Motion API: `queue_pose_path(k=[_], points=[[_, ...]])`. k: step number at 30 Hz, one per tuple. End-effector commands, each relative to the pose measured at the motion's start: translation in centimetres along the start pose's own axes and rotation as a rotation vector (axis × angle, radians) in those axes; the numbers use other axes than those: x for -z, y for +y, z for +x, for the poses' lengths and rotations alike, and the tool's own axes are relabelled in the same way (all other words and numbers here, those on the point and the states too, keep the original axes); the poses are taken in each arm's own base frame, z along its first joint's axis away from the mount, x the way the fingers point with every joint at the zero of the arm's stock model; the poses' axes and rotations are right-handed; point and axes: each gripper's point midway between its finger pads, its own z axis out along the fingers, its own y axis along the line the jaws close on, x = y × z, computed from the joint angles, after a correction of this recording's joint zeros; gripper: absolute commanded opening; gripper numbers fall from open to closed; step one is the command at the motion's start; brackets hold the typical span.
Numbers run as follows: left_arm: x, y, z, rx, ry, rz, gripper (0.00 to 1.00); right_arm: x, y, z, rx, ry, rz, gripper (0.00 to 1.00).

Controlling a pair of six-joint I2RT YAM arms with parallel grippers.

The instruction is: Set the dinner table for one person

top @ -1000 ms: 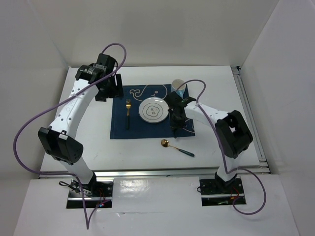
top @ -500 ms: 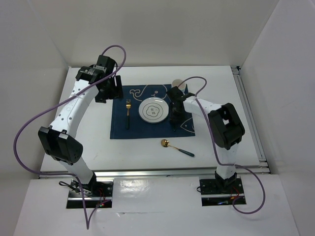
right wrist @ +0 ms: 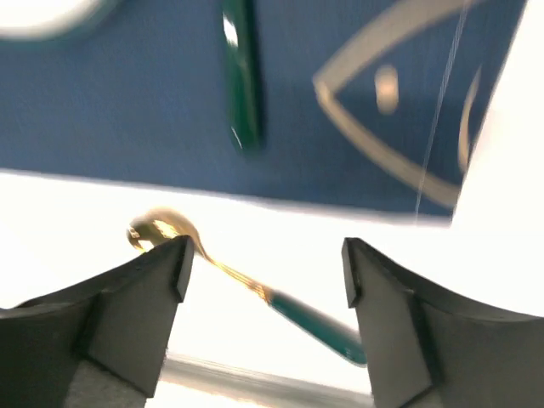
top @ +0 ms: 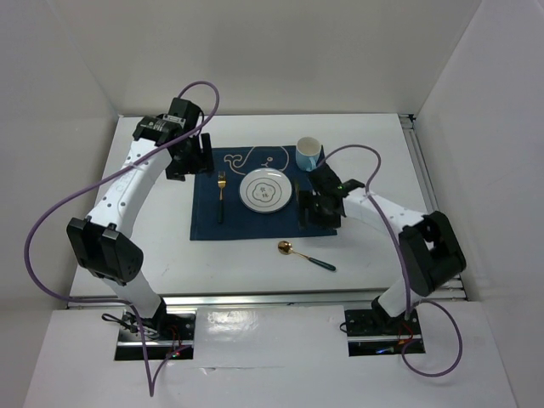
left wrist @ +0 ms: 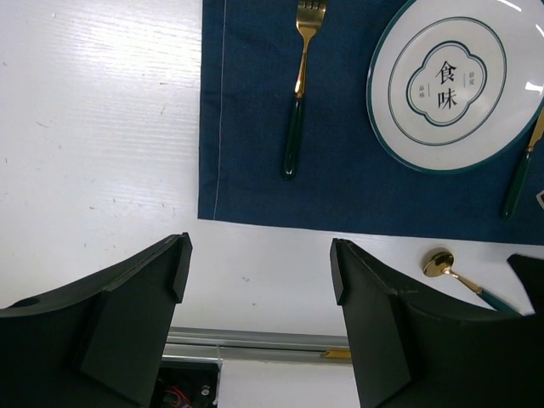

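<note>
The white dinner table (top: 238,265) holds a navy whale placemat (top: 204,223). On the mat lie a white plate (top: 265,190) and, left of it, a gold fork (top: 222,195) with a green handle. A green-handled knife (left wrist: 520,174) lies right of the plate; its handle (right wrist: 242,81) shows in the right wrist view. A gold spoon (top: 304,256) rests on the bare table in front of the mat. My right gripper (top: 313,219) is open above the mat's near right edge, near the spoon (right wrist: 255,289), holding nothing. My left gripper (top: 189,161) hangs open and empty at the mat's far left corner.
A light blue cup (top: 308,153) stands at the mat's far right corner. Aluminium rails run along the table's near edge (top: 280,295) and right edge (top: 429,195). White walls enclose the back and both sides.
My right gripper opened, let go of the knife beside the plate, and drew back toward the near right. The left arm stayed put.
</note>
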Motion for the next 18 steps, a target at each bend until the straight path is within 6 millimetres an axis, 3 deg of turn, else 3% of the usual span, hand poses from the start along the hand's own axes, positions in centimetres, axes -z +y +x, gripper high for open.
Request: queue_pose_path(k=[1,2,5,13,18], points=[[1.2,-0.2,-0.2,0.012,-0.029,0.036,0.84,0.9,-0.6,4.0,-0.035,0.068,-0.048,0.83],[1.2,-0.2,-0.2,0.012,-0.029,0.036,0.84,0.9,-0.6,4.6,-0.045,0.074,-0.061,0.9],[1.2,-0.3,-0.1,0.012,-0.025,0.045,0.84,0.4,-0.8,7.1,-0.049,0.126,-0.085,0.94],[1.2,-0.3,-0.1,0.012,-0.025,0.045,0.84,0.1,1.8,10.8,0.06,0.223,-0.132,0.94],[1.2,-0.3,-0.1,0.012,-0.025,0.045,0.84,-0.4,2.1,13.0,0.095,0.271,-0.109,0.85]])
